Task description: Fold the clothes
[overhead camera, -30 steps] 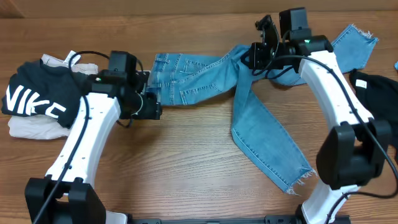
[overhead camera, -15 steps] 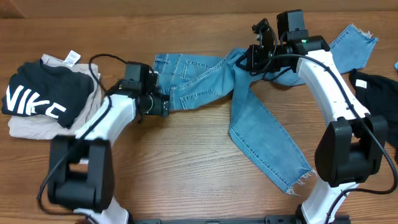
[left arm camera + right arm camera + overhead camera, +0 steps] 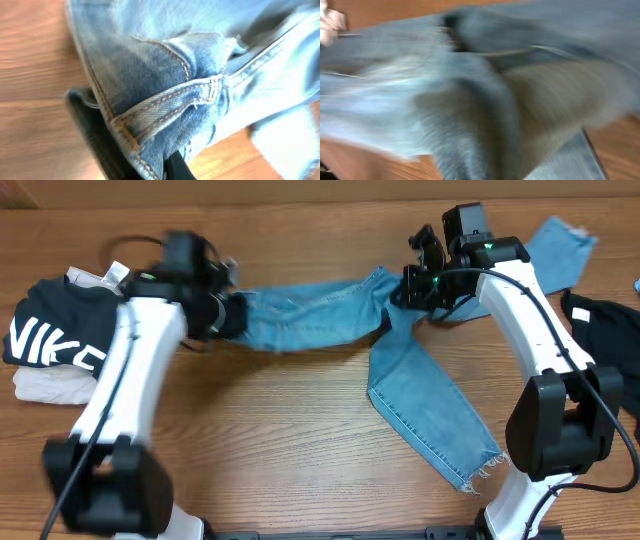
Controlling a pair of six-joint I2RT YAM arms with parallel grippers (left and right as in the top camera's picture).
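Observation:
Light-blue jeans [image 3: 310, 315] hang stretched between my two grippers across the back of the table. My left gripper [image 3: 228, 315] is shut on their waist end. In the left wrist view a stitched denim seam [image 3: 190, 90] sits pinched between the dark fingers [image 3: 100, 150]. At the crotch, my right gripper [image 3: 408, 288] is shut on the denim. Blurred denim [image 3: 470, 100] fills the right wrist view and hides the fingers. One leg runs down to a frayed hem [image 3: 480, 465]. The other leg [image 3: 560, 245] points to the far right.
A black NIKE-lettered top [image 3: 50, 345] lies on a beige garment [image 3: 40, 388] at the left edge. A black garment [image 3: 605, 330] lies at the right edge. Bare wooden table [image 3: 270, 440] spreads in front.
My left gripper closed on the jeans' waist end. The right gripper kept its grip and barely moved.

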